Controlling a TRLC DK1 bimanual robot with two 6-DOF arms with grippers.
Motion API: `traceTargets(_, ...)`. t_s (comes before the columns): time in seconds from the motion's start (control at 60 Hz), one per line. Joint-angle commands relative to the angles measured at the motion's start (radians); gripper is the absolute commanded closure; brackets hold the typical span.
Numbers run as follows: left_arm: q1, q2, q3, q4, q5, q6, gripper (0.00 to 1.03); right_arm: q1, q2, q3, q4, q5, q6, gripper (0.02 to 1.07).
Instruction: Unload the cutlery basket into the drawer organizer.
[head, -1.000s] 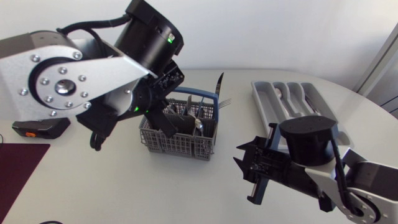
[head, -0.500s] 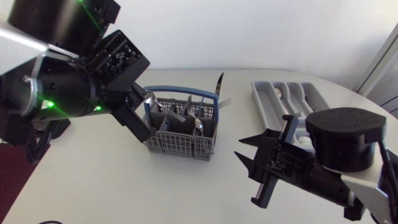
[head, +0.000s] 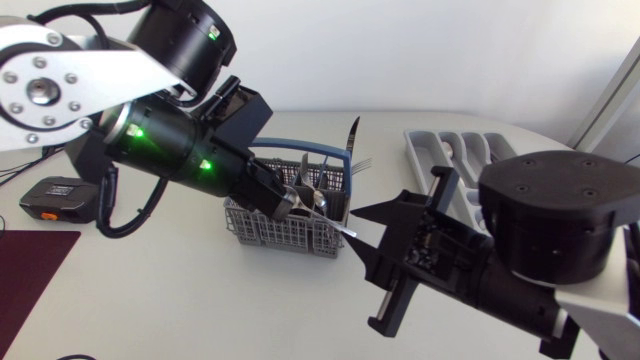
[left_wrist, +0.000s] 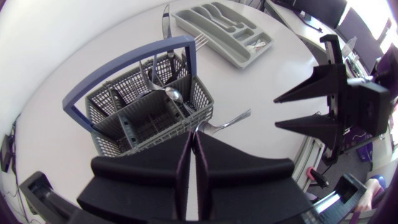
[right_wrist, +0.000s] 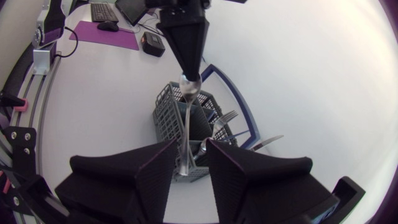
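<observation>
One cutlery basket (head: 262, 228) and one drawer organizer (head: 430, 165) are counted. In the basket, one knife (head: 353, 133) and one fork (head: 362, 162) are made out; one spoon (left_wrist: 229, 119) is held aloft.

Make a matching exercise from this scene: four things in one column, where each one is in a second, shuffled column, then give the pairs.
Things
1. spoon
2. cutlery basket
3. drawer organizer
4. knife

Places
A. sticking up at the basket's far corner
B. flat on the table's right side
C. clamped in the left gripper, handle pointing toward the open fingers of the right gripper
D. mid-table, cutlery standing in it

Pairs: 1-C, 2-D, 3-B, 4-A
</observation>
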Motion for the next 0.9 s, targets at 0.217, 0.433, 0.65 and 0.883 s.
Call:
traceTargets(0.217, 0.059, 0.099, 0.083, -0.017, 0.151, -0.046, 1.0, 0.022, 0.181, 0.048, 0.121, 0.028, 0.037, 0.69)
traceTargets(0.433, 0.064, 0.119, 0.08, -0.02, 0.191, -0.051, 1.0, 0.012, 0.259, 0.065, 0.176, 0.069, 0.011, 0.69)
traceTargets(0.65, 0.064, 0.12, 0.077, -0.023, 0.2, -0.049, 1.0, 0.007, 0.298, 0.084, 0.19, 0.092, -0.007, 0.7)
traceTargets(0.883, 0.062, 0.111, 0.067, -0.026, 0.204, -0.049, 1.0, -0.007, 0.322, 0.096, 0.193, 0.094, -0.016, 0.87)
